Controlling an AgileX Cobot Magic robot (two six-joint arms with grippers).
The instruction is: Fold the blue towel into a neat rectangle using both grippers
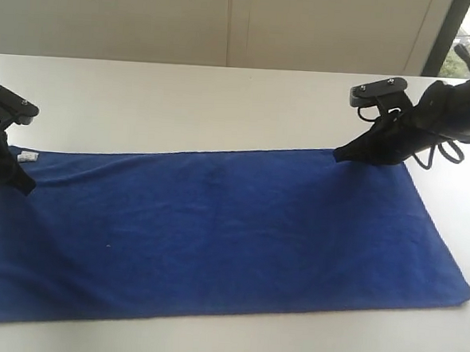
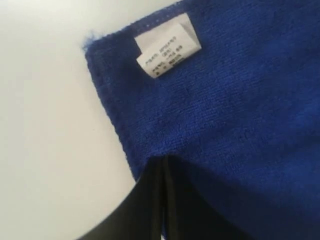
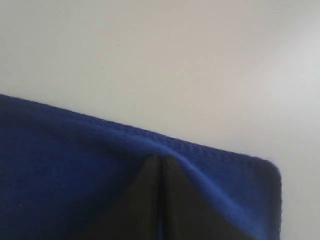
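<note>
**Both far corners pinched, no fold made yet**

The blue towel (image 1: 215, 239) is seen spread to its full length on the white table (image 1: 184, 101), in a single layer. No part of it is laid over another part. Only soft creases are seen, and they run from the left gripper (image 1: 23, 185) towards the middle of the cloth.

The jaws of the left gripper are pressed together on the cloth just inside one far corner. A white care label (image 2: 169, 46) lies a little ahead of the tips, and a small thread tail (image 2: 90, 37) sticks out at the corner beyond it. The hemmed short edge runs close beside the jaws.

The jaws of the right gripper (image 1: 340, 154) are likewise clamped together, on the hemmed long edge near the other far corner. The cloth is drawn up into a small ridge at the tips, so it is judged to be pinched and not only touched. The rounded corner lies just to one side of the tips, with bare table beyond the hem.

The grasping step is therefore judged as done on both sides. What is left is nearly the whole task: the held edge must be lifted and carried over to the near long edge, which lies well apart from both grippers. The layers must then be matched and released, and probably folded again to a neat rectangle.
</note>
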